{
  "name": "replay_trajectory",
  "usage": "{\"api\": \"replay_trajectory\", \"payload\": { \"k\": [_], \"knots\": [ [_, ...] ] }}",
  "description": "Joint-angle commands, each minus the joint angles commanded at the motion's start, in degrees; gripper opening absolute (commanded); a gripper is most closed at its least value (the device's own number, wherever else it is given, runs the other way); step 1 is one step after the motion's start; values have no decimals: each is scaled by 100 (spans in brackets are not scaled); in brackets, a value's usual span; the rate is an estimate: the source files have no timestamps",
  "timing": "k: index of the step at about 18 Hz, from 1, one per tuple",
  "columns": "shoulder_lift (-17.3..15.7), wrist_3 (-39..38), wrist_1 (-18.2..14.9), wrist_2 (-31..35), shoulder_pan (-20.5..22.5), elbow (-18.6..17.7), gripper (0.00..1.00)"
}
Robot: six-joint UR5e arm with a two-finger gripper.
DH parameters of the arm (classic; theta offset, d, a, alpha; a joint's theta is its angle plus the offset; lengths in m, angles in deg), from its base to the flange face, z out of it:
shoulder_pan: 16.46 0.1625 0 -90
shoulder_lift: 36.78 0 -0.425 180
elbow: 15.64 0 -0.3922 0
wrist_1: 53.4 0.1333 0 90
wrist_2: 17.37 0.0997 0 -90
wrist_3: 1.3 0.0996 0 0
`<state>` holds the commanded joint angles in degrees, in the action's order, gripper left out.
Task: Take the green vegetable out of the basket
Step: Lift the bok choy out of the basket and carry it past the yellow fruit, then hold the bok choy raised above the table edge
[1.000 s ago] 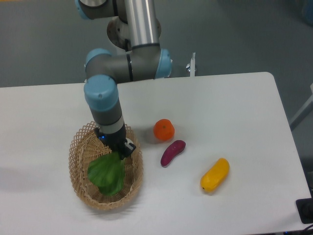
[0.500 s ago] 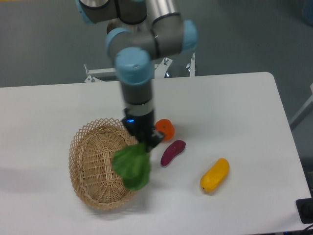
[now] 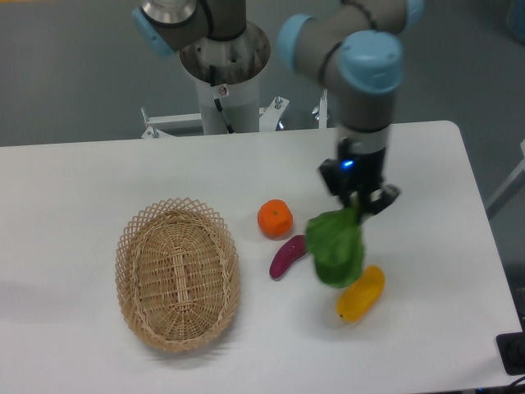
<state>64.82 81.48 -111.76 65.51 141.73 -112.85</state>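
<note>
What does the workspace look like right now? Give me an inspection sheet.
Surface: white table, no spills seen.
Job's things: leafy green vegetable hangs from the gripper, above the table; oval tan wicker basket holds nothing.
Clutter: round orange fruit, purple eggplant-shaped piece, yellow oblong piece, all on the table right of the basket.
Grippers: two-finger gripper shut on the vegetable's top.
Cables: black cable at the arm's base.
Surroundings: grey floor; arm's base behind the table.

A white table [image 3: 98, 180] with rounded corners stands on grey floor [image 3: 74, 74]
</note>
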Motion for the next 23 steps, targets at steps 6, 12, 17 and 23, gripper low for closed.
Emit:
{"api": "replay_trajectory", "payload": {
  "k": [6,12,17,23],
  "knots": [
    [70,194,0,-88,299,176,30],
    [97,194,44,-105,300,176,30],
    [97,186,61,-105,300,185,30],
    [105,194,61,-149,308,193,30]
  ]
}}
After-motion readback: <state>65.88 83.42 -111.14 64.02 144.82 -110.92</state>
